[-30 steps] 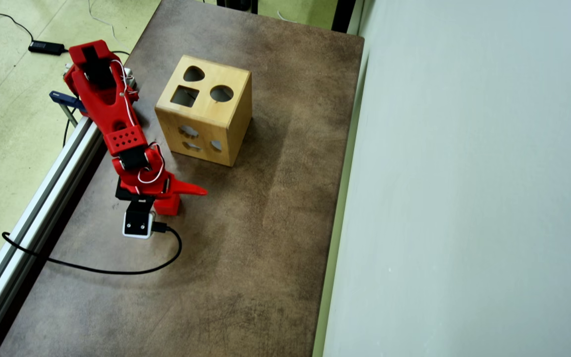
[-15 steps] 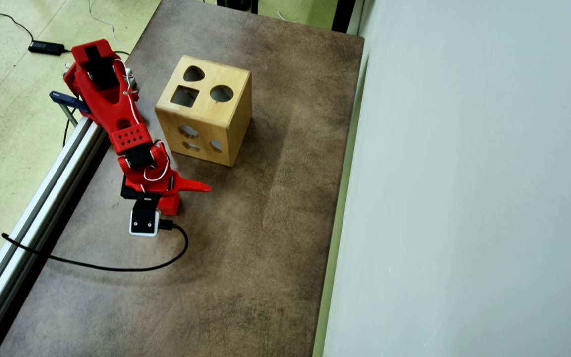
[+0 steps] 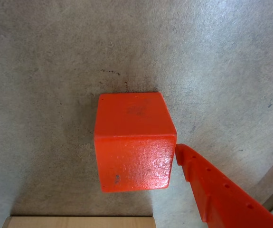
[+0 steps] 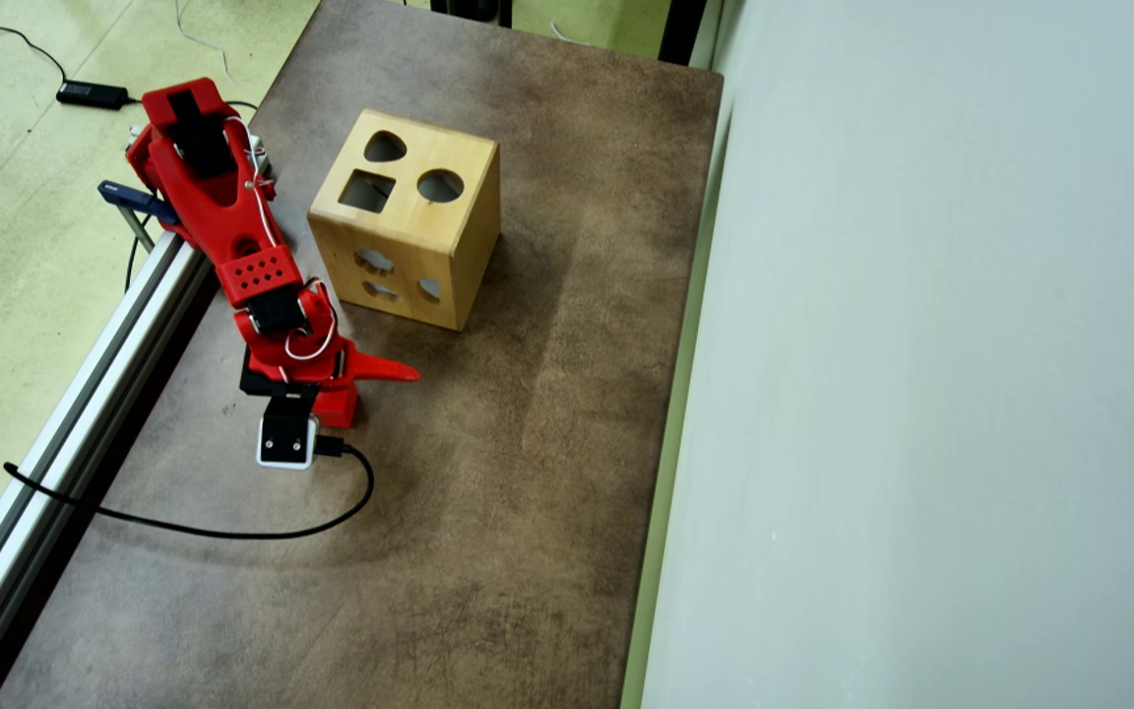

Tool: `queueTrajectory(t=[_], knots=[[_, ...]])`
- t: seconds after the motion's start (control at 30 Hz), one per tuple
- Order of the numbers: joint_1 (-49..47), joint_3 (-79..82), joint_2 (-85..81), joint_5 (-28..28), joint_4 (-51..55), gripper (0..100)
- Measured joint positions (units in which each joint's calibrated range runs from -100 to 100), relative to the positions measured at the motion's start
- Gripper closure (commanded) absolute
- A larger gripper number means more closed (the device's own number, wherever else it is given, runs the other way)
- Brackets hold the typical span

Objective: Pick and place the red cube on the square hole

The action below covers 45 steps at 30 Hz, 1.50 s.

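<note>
**A:** Looking down from the wrist, the red cube [image 3: 134, 140] sits on the brown table [image 3: 41, 71], with one red finger [image 3: 221, 194] touching or nearly touching its lower right corner. Why so close?

**B:** My guess is the arm is lining up to grab it. The finger is at the cube's side, which is where it has to be before the claw can close across two flat faces.

**A:** And the claw [image 4: 370, 389] itself, is it wide, narrow, or holding?

**B:** It is wide open. Only one finger shows in the wrist view. From overhead a pointed finger sticks out to the right over the table, and the red block under the wrist could be the cube or part of the arm; both are the same red.

**A:** So where does the cube lie relative to the goal?

**B:** On the table near the wooden box [image 4: 408, 219], on the side nearest the bottom of the overhead view. The square hole [image 4: 367, 191] is in the box's top face, beside a round hole [image 4: 440, 185] and a heart-like one [image 4: 384, 148]. It looks open, so I judge the cube has to be lifted above the box before it can drop in.

**A:** Anything else cut off?

**B:** A pale wooden strip [image 3: 79, 222] at the bottom edge of the wrist view, probably the box, but too little shows to be sure
</note>
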Motion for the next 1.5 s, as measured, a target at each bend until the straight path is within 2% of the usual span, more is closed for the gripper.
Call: queueTrajectory(t=[0.53, 1.4, 1.5], knots=[[0.00, 0.00, 0.00, 0.00, 0.00, 67], [0.00, 0.00, 0.00, 0.00, 0.00, 97], [0.00, 0.00, 0.00, 0.00, 0.00, 98]])
